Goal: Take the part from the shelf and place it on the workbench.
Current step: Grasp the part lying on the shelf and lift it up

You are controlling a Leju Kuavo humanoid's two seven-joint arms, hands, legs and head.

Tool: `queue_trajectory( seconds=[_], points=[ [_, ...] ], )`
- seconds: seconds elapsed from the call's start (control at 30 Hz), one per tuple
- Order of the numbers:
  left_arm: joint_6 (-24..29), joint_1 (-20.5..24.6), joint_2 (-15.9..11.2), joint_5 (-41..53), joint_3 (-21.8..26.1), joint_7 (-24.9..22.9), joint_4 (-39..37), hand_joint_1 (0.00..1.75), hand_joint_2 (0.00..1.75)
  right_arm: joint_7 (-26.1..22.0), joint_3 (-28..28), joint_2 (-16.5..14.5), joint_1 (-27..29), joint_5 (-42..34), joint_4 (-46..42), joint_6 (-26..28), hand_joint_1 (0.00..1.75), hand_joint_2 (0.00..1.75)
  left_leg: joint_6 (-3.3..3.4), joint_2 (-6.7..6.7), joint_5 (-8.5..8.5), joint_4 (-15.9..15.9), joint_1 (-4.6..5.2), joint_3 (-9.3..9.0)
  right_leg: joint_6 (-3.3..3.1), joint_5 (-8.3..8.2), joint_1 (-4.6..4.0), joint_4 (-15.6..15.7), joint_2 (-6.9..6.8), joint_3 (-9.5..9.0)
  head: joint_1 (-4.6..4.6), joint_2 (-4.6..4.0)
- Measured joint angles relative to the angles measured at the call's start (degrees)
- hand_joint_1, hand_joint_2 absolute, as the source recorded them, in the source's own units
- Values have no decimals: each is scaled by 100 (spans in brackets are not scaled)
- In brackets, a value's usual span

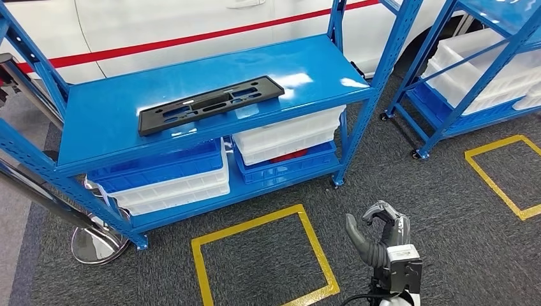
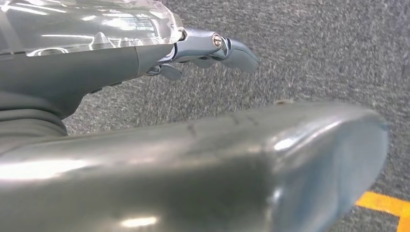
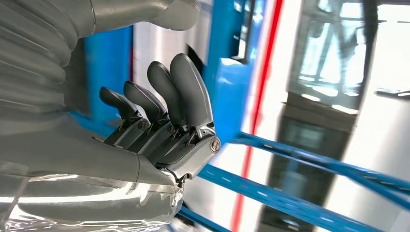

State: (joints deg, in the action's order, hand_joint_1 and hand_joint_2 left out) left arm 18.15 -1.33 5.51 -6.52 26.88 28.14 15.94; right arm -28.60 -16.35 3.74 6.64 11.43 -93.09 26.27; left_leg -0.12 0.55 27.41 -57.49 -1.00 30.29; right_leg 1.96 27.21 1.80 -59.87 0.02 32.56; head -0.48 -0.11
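The black part (image 1: 210,104), long and flat with cut-out slots, lies on the top deck of the blue shelf (image 1: 115,127), well apart from both hands. On the lower deck stand stacked bins: a blue bin (image 1: 159,167) over a white bin (image 1: 178,191) on the left, a white bin (image 1: 287,134) over a blue bin (image 1: 290,169) on the right, with something red just visible between these two. A second blue rack (image 1: 446,95) at right carries white trays (image 1: 485,70).

The right hand (image 1: 379,233) hangs over the carpet, fingers (image 3: 159,104) curled and holding nothing. The left hand (image 2: 145,145) holds nothing, fingers (image 2: 232,50) extended over carpet.
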Motion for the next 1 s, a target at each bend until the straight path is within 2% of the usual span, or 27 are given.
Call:
queue_trajectory(
  seconds=[0.1,0.17,0.2,0.27,0.3,0.33,0.37,0.4,0.47,0.5,0.57,0.63,0.7,0.73,0.8,0.83,0.87,0.9,0.93,1.0],
  points=[
    [-8,16,1,82,15,22,-3,0,0,140,-112,35,-9,593,-183,99,175,175,-109,-1,0,-6,3,26,-132,2,-37,71,13,11,-6,0],
    [-17,27,2,139,29,30,-5,0,0,239,-210,67,-53,995,-285,146,175,175,-160,-4,119,-150,-20,91,-215,-17,-35,89,9,18,-9,0],
    [-23,32,2,167,39,35,-6,0,0,293,-269,80,-88,1193,-317,164,175,175,-177,-6,267,-379,-25,195,-249,-26,-34,99,4,22,-12,0],
    [-36,41,3,230,72,42,-11,0,0,425,-423,98,-154,1594,-338,184,175,175,-189,-8,645,-1156,-25,559,-290,-29,-61,97,-4,38,-15,0],
    [-40,42,4,260,89,45,-17,0,0,502,-514,105,-181,1788,-332,190,175,175,-188,-8,760,-1499,-25,725,-300,-30,-79,95,-6,43,-14,0],
    [-44,42,5,294,108,50,-25,0,0,583,-616,109,-203,1983,-318,194,175,175,-176,-8,772,-1678,-22,814,-307,-29,-97,93,-6,44,-14,0],
    [-48,42,6,327,127,56,-33,0,0,665,-721,108,-226,2168,-294,196,175,175,-154,-9,661,-1607,-17,786,-310,-28,-113,92,-2,39,-14,0],
    [-52,43,7,360,144,63,-40,0,0,741,-821,104,-251,2335,-263,194,175,175,-119,-11,466,-1317,-6,652,-311,-28,-126,92,2,28,-14,0],
    [-62,60,4,439,203,77,-50,0,0,892,-1048,52,-334,2676,-134,177,175,175,-29,-14,106,-506,35,288,-307,-27,-144,91,8,18,-10,0],
    [-78,75,7,515,256,92,-56,0,0,1033,-1211,-17,-411,2910,7,155,175,175,-1,-12,17,-225,57,170,-293,-33,-148,89,13,26,-8,0],
    [-139,103,14,786,389,134,-78,0,0,1502,-1663,-190,-570,3787,354,99,175,175,15,-7,-2,-46,92,111,-245,-48,-143,94,23,50,-7,0],
    [-197,120,25,1087,499,172,-99,0,0,1945,-2068,-306,-633,5200,585,103,175,175,53,-15,-55,18,88,90,-174,-45,-132,96,16,46,-9,0],
    [-209,132,36,1222,585,169,-111,0,0,2090,-2228,-348,-660,6285,683,222,175,175,116,-24,-127,111,57,56,-116,144,-126,-152,6,154,0,0],
    [-204,135,42,1240,630,155,-117,0,0,2104,-2247,-349,-679,6482,703,294,175,175,134,-22,-149,136,48,51,-98,321,-115,-445,6,291,5,0],
    [-192,137,46,1246,721,132,-132,0,87,2109,-2263,-335,-708,6457,706,390,87,175,152,-17,-156,138,50,62,-63,653,-104,-1166,5,648,10,0],
    [-183,137,50,1240,773,130,-140,0,131,2094,-2266,-323,-713,6383,685,401,44,175,151,-14,-153,133,50,65,-49,688,-100,-1374,3,757,11,0],
    [-172,137,52,1234,819,133,-146,0,175,2072,-2266,-313,-725,6317,654,395,0,175,148,-14,-148,125,50,66,-41,617,-95,-1387,2,772,11,0],
    [-156,138,55,1235,863,134,-150,0,175,2043,-2266,-303,-748,6259,609,382,0,175,141,-14,-139,111,48,65,-40,440,-91,-1159,0,664,11,0],
    [-142,141,57,1242,904,135,-154,0,131,2016,-2266,-295,-784,6209,558,368,0,175,126,-16,-124,90,46,63,-48,220,-87,-771,-4,471,12,0],
    [-152,145,58,1276,967,136,-157,0,44,1978,-2266,-290,-880,6154,475,346,0,175,75,-18,-86,39,63,76,-101,-38,-95,-95,-9,139,10,0]
  ],
)
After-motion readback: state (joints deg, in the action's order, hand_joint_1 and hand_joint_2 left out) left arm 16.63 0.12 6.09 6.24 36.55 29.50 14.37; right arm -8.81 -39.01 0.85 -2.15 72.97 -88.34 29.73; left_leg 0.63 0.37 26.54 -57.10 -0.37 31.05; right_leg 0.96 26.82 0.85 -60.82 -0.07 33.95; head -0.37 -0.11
